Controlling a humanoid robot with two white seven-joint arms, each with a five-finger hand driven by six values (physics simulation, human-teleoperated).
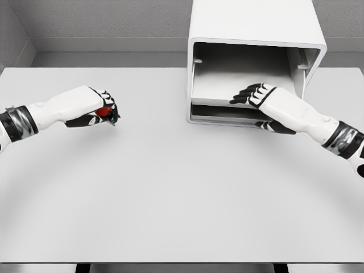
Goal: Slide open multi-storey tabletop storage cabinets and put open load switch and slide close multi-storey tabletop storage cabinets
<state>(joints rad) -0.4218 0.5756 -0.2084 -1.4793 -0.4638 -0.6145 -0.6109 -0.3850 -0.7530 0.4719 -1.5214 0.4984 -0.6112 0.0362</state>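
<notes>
Both arms white-shelled with glossy black-and-silver wrist bands; left hand point(98, 108) and right hand point(257, 95) white-backed, black-fingered.

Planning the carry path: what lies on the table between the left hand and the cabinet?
Nothing: the head view shows only bare white table between the left hand, holding the red switch, and the open cabinet.

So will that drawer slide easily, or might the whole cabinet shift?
The drawer probably glides: it looks rigid and sits partly out. The cabinet stands unanchored on the smooth table, so it may skid when the right hand pushes.
</notes>
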